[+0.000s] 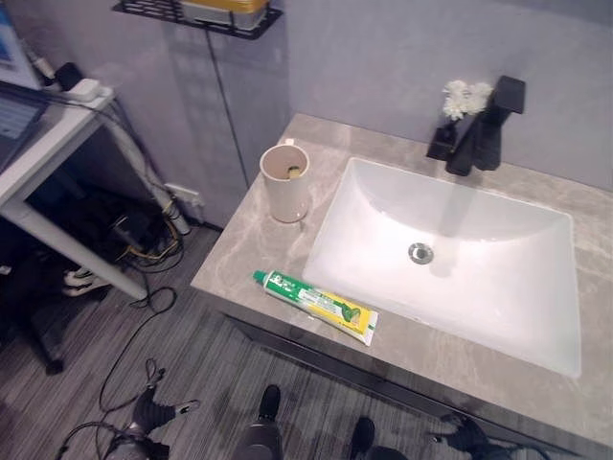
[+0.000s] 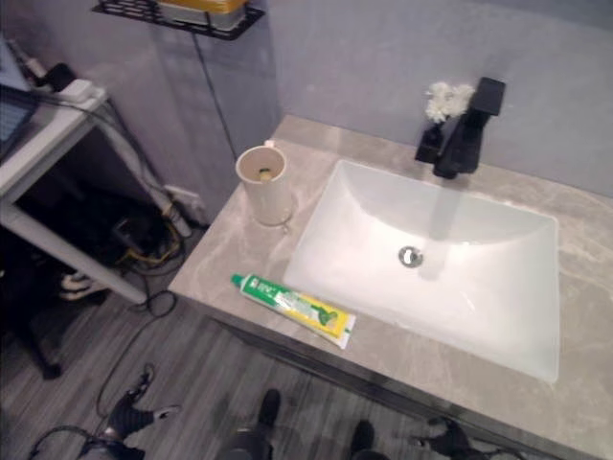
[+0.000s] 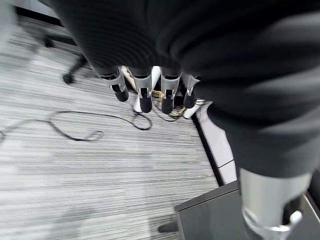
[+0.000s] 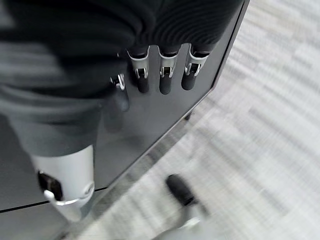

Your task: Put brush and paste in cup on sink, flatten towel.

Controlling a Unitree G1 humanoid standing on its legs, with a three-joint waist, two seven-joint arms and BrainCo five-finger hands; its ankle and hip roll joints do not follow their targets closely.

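While both hands hang low beside the vanity, nothing on the counter (image 1: 249,240) is being handled; the left hand (image 3: 150,92) has its fingers straight and relaxed over the striped floor, empty, and the right hand (image 4: 160,75) is likewise loose-fingered and empty in front of the dark cabinet front (image 4: 165,125). Chief risk, as a judgement: the toothpaste tube (image 1: 316,305) lies flat near the counter's front edge, just beside the basin (image 1: 450,259), so a clumsy reach could nudge it off onto the floor or into the basin; a reach past the cup (image 1: 285,182) could also tip it, since it is tall and narrow. Tube: long, flattened, green-capped end toward the robot's left, green and white body turning yellow at the crimped end. Cup: pale, upright, near the counter's left rear corner, with something small and yellowish inside, too small to identify; no towel can be made out.
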